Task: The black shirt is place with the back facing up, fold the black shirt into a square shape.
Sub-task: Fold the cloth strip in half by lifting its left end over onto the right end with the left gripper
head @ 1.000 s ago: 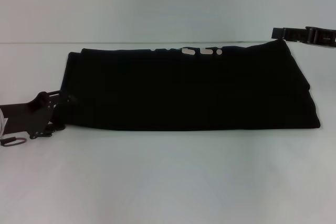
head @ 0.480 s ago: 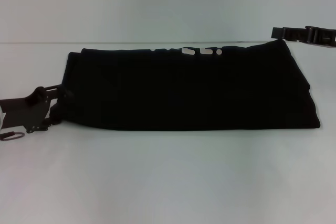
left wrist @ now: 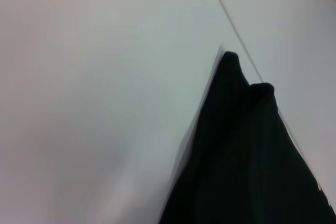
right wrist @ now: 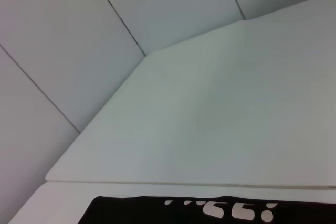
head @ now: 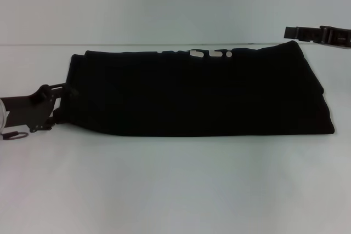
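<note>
The black shirt (head: 197,94) lies on the white table (head: 175,184) folded into a long flat band running left to right. Bits of its white lettering (head: 211,53) peek out along the far edge. My left gripper (head: 59,101) is low at the band's left end, open, its fingers just beside the fabric edge with nothing in them. My right gripper (head: 290,31) hovers above the band's far right corner, clear of the cloth. The left wrist view shows a corner of the shirt (left wrist: 247,156). The right wrist view shows the shirt's far edge (right wrist: 131,211) with the lettering (right wrist: 236,211).
The white table reaches well in front of the shirt and ends at a far edge (head: 137,45) just behind it. Pale panelled walls (right wrist: 79,35) stand beyond the table.
My left gripper has drawn back to the left and slightly up along the shirt's left end. The right gripper has not moved. The shirt's near left corner has shifted back a little.
</note>
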### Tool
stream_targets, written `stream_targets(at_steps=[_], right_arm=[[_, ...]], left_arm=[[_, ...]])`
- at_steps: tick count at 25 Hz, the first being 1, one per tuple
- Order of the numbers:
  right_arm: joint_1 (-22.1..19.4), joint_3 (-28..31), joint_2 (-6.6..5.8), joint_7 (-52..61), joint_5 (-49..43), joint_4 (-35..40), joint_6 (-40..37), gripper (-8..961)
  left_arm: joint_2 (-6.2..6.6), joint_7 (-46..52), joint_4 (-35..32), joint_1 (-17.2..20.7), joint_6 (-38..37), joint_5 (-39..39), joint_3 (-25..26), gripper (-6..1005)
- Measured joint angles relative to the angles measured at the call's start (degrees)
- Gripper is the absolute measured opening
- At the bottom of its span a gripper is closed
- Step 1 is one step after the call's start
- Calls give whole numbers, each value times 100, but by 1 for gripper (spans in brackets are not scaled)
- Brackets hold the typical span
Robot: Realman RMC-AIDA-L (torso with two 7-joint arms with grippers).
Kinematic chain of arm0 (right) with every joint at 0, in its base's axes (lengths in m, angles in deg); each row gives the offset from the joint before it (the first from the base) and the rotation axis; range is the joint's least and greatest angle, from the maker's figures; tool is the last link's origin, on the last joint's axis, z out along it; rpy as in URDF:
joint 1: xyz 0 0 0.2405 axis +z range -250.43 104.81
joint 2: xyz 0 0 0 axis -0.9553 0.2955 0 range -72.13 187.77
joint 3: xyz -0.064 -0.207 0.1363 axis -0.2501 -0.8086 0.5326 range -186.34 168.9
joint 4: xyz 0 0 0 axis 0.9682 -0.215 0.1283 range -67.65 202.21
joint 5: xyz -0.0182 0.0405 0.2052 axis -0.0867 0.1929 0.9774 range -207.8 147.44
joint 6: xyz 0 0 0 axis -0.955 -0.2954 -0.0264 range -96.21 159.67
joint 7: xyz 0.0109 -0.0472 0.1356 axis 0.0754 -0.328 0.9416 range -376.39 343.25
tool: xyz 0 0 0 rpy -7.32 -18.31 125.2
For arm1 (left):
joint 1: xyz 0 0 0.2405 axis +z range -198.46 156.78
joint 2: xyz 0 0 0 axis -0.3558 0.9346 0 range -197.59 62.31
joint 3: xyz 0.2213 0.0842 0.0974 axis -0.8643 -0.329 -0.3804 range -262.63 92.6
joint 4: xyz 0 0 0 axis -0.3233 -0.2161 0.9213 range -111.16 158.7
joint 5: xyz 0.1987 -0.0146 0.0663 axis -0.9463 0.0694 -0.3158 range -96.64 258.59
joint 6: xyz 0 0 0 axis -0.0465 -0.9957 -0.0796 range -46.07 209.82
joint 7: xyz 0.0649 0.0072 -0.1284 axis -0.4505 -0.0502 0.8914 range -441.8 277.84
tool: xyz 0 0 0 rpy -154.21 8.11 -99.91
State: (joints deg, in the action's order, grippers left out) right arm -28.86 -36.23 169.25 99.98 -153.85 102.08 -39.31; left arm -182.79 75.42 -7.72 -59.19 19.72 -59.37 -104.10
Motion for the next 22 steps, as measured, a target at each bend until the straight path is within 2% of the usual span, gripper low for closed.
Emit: stream_targets(at_steps=[10, 22], right_arm=[[-18, 0, -8, 0, 1, 4, -17, 622], [-38, 0, -8, -8, 1, 0, -3, 622]], left_arm=[[18, -162, 37, -74, 63, 43, 2, 840], [37, -562, 26, -15, -226, 101, 43, 839]])
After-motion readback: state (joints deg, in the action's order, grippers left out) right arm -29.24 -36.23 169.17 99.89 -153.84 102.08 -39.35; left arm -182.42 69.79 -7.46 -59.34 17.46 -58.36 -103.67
